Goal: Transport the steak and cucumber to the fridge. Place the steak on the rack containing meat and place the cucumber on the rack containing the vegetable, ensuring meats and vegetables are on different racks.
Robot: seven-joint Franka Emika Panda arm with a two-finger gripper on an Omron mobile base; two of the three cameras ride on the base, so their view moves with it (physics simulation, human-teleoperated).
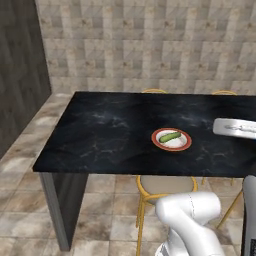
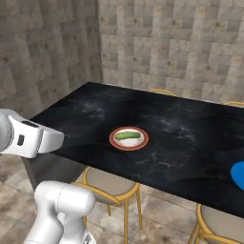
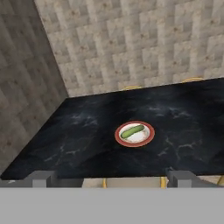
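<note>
Black table (image 1: 100, 130), plated cucumber (image 1: 170, 136), jaws apart

A: That blue plate (image 2: 238, 177) at the table's (image 2: 190, 138) right end is cut by the right base view's edge, so I can't tell what's on it.

B: And the stools (image 1: 165, 186) sit half hidden under the front edge.

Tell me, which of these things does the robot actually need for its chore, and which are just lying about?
Needed for the job:
- short, thick green cucumber
- open two-finger gripper, holding nothing

Just lying about:
- round red-rimmed white plate under the cucumber
- black marble-topped table
- yellow-framed stool
- round blue plate at the picture's edge
</note>
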